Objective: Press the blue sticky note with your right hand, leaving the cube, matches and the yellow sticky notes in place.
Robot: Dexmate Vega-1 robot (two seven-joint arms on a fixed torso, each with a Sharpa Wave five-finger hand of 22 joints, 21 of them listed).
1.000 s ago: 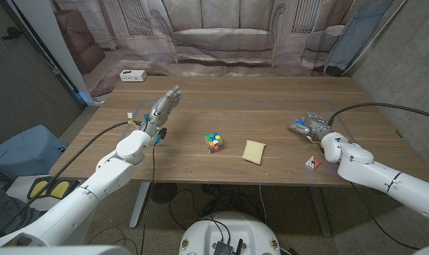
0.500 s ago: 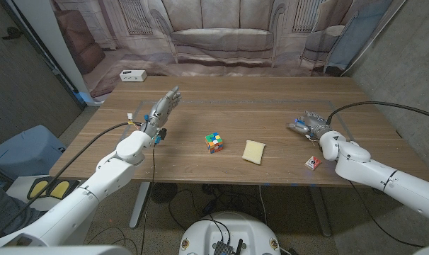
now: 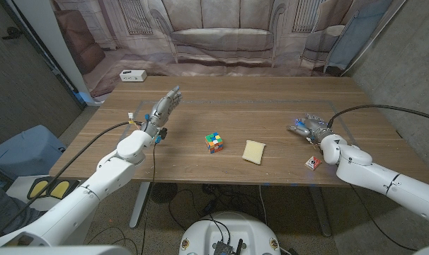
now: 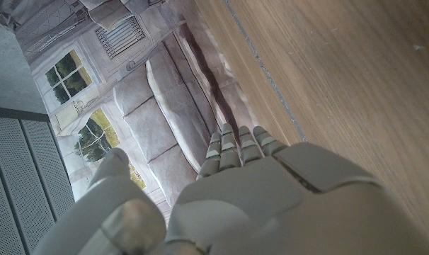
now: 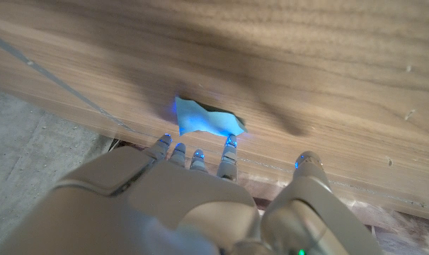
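The blue sticky note (image 5: 204, 120) lies on the wooden table at the right, and a sliver of it (image 3: 296, 127) shows beside my right hand. My right hand (image 3: 311, 127) reaches over it with fingers stretched out, its fingertips (image 5: 229, 144) at the note's near edge; whether they touch it I cannot tell. The colourful cube (image 3: 214, 142) stands mid-table, with the yellow sticky notes (image 3: 254, 151) just right of it. The matches (image 3: 313, 163) lie near the front edge beside my right forearm. My left hand (image 3: 165, 106) is held open at the left, fingers straight, holding nothing.
A white box (image 3: 132, 75) sits at the table's back left corner. A printed backdrop of a sofa hangs behind the table. Black cables run along both arms. The table's front edge (image 3: 221, 183) is close to the matches.
My right forearm has shifted slightly while the hand stays over the blue note. The left arm, cube, matches and yellow notes have not moved.
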